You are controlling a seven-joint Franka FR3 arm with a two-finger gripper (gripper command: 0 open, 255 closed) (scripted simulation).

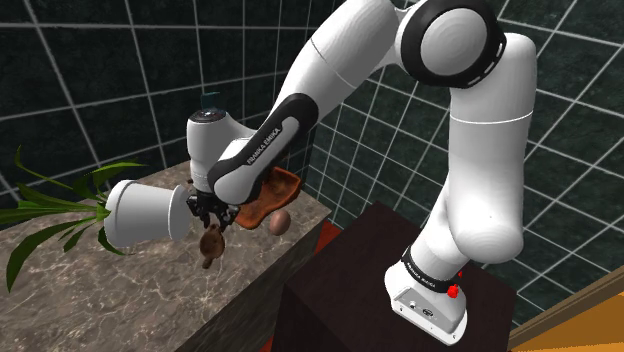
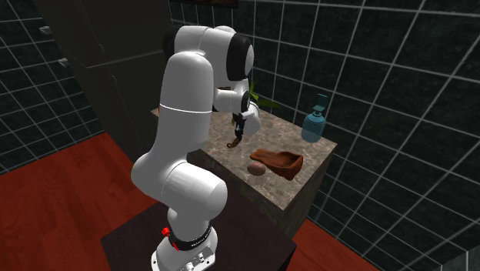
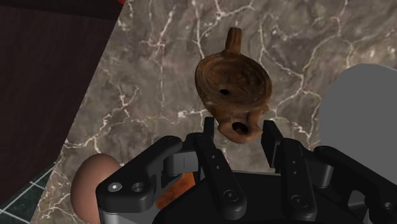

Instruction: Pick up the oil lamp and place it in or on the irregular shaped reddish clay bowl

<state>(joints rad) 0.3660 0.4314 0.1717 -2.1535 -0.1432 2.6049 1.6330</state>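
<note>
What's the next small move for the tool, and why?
Probably carry the lamp sideways toward the bowl, to the second exterior view's right. The tool is shut on the lamp's spout end, and the lamp seems to hang clear of the counter.

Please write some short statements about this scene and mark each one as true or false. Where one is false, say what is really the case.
1. The gripper clasps the brown oil lamp. True.
2. The oil lamp lies inside the reddish bowl. False: it hangs from the gripper, apart from the bowl.
3. An egg-shaped brown thing lies on the marble counter beside the bowl. True.
4. The soap dispenser is red. False: it is blue.
</note>
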